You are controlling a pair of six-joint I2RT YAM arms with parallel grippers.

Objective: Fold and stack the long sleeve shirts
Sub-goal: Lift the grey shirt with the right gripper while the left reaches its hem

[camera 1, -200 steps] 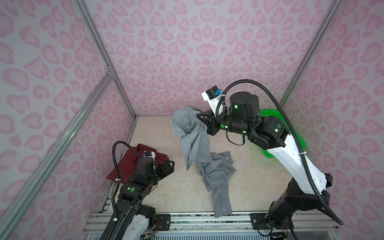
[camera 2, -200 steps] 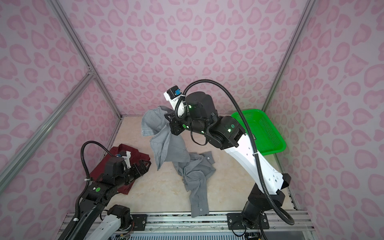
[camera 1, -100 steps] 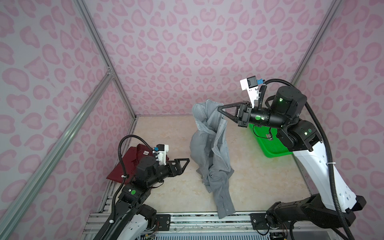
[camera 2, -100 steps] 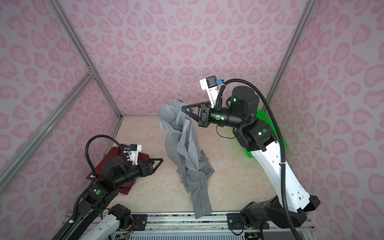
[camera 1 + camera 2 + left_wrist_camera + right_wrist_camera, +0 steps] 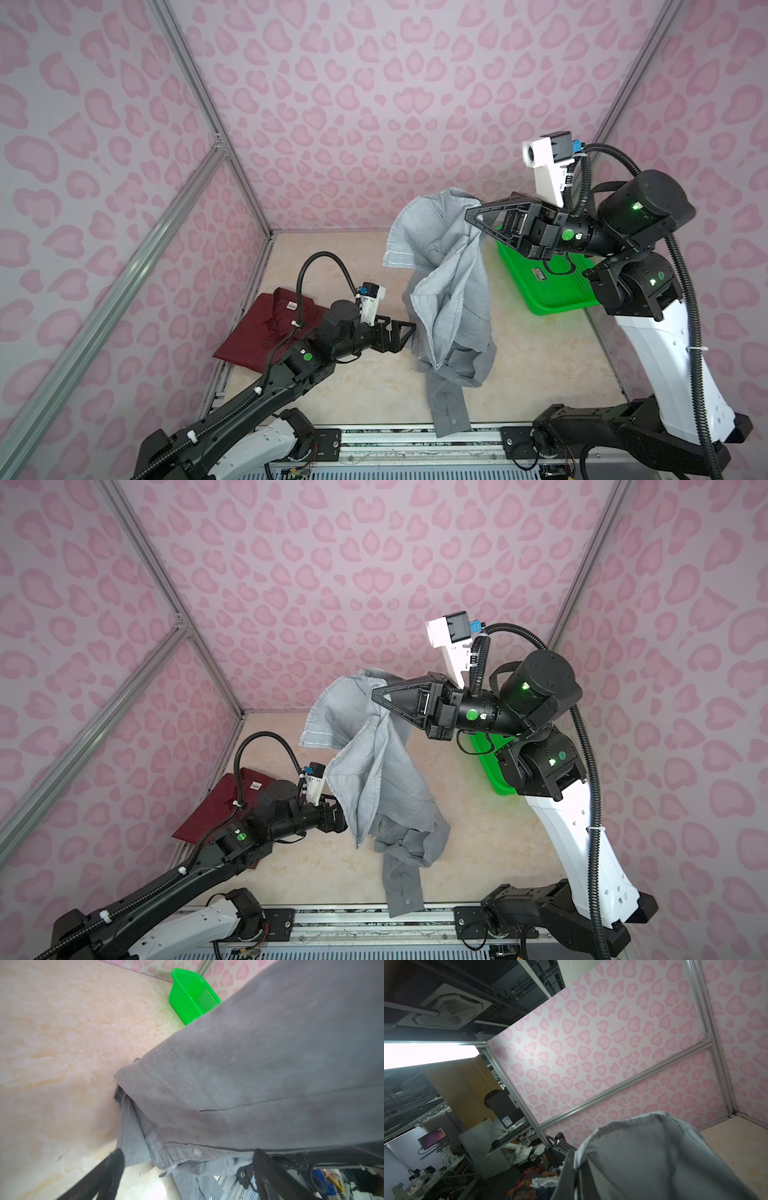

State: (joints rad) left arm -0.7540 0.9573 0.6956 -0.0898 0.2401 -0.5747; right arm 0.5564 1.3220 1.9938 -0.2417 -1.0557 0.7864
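The grey long sleeve shirt (image 5: 451, 286) (image 5: 382, 779) hangs in a bunch from my right gripper (image 5: 471, 214) (image 5: 376, 696), which is shut on its top edge high above the table. In the right wrist view the cloth (image 5: 654, 1157) is pinched at the gripper (image 5: 575, 1159). The shirt's lower part rests on the table, and a sleeve (image 5: 451, 415) reaches the front rail. My left gripper (image 5: 409, 330) stands open at the hanging cloth's left edge. The shirt's buttoned edge (image 5: 195, 1152) lies between the open gripper (image 5: 187, 1164) fingers. The maroon shirt (image 5: 274, 328) (image 5: 224, 804) lies folded at the left.
A bright green basket (image 5: 552, 286) (image 5: 490, 766) (image 5: 191, 995) stands at the back right, partly behind my right arm. Pink patterned walls close in the back and both sides. A metal rail (image 5: 374, 436) runs along the table's front edge.
My right gripper has swung right and upward, lifting the grey shirt. My left gripper has left the maroon shirt and reached right to the hanging cloth.
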